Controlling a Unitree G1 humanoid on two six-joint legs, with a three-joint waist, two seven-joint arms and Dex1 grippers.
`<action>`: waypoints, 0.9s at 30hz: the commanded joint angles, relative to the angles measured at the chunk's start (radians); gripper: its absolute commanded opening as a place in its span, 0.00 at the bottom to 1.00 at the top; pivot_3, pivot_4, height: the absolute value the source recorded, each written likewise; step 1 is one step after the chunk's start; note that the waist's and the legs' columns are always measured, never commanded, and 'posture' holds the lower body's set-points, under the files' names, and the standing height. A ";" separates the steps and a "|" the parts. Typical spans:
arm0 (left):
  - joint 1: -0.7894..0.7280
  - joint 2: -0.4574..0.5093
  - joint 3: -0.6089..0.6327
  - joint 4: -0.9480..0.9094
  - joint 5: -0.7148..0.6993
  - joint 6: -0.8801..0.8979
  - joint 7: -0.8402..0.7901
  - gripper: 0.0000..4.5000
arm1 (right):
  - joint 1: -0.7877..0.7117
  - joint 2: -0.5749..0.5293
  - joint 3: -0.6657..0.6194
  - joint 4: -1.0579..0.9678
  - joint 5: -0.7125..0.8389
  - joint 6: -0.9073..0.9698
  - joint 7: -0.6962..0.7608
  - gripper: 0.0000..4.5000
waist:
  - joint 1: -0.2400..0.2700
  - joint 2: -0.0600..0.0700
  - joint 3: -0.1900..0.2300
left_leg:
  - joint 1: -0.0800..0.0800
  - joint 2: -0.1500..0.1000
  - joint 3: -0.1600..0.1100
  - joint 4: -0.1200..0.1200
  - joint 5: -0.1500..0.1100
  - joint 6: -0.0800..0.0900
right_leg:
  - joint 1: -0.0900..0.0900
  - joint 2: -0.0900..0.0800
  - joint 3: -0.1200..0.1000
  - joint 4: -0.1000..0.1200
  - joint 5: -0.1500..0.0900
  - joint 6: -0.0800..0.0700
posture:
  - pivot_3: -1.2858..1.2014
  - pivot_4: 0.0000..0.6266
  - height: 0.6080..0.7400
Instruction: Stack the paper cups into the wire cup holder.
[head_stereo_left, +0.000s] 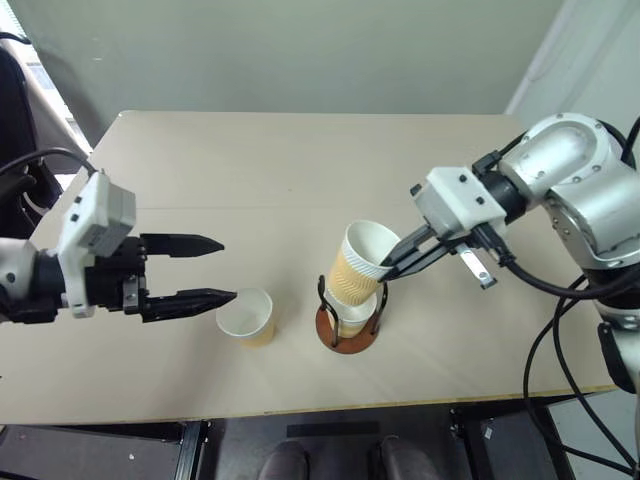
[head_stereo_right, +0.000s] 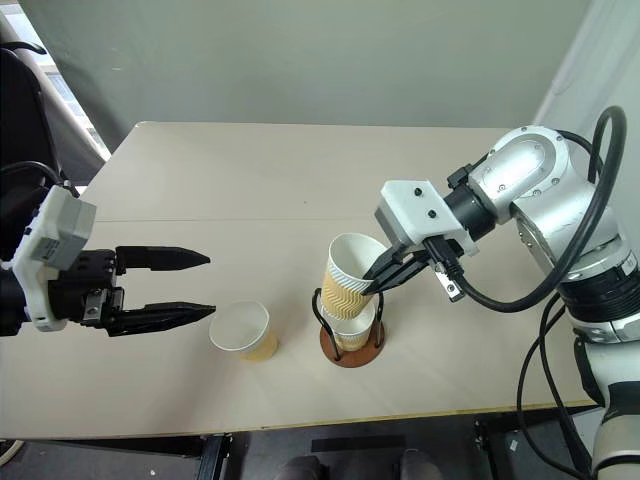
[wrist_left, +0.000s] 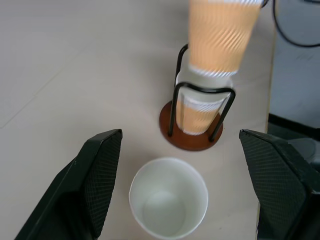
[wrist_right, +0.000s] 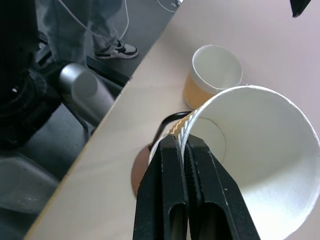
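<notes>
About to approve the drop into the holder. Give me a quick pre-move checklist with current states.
1. Right claw grip on the held cup: ok, fingers pinched on its rim wall, one inside and one outside.
2. Held cup over the wire cup holder: ok, its bottom sits between the loops above the cup already in the holder.
3. Held cup upright: not ok, it tilts, mouth leaning toward the right claw.
4. Held cup seated in the lower cup: cannot tell.
5. Left claw clear of the holder: ok, open, beside the loose cup, not touching it.
6. Loose cup ready for later: ok, upright on the table, apart from the holder.
</notes>
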 joint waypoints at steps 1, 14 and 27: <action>0.003 0.023 0.054 -0.009 -0.033 0.021 -0.026 0.89 | 0.001 0.002 0.003 -0.010 -0.013 -0.016 0.006 0.01 | 0.000 0.000 0.000 | 0.000 0.000 0.000 0.000 0.000 0.000 | 0.000 0.000 0.000 0.000 0.000 0.000 | 0.52 0.24 1.00; 0.032 0.047 0.059 -0.008 -0.016 0.033 -0.054 0.89 | 0.020 0.011 0.041 -0.007 -0.098 -0.073 0.006 0.04 | 0.000 0.000 0.000 | 0.000 0.001 0.000 0.000 0.000 0.000 | 0.000 0.001 0.000 0.000 0.000 0.000 | 0.52 0.24 1.00; -0.014 0.094 -0.126 0.085 0.162 -0.102 -0.064 0.89 | 0.077 -0.036 -0.136 0.007 -0.024 0.107 -0.044 0.98 | 0.007 0.000 0.000 | 0.000 0.001 -0.001 0.000 0.000 0.000 | 0.000 0.001 0.000 0.000 0.000 0.000 | 0.52 0.24 1.00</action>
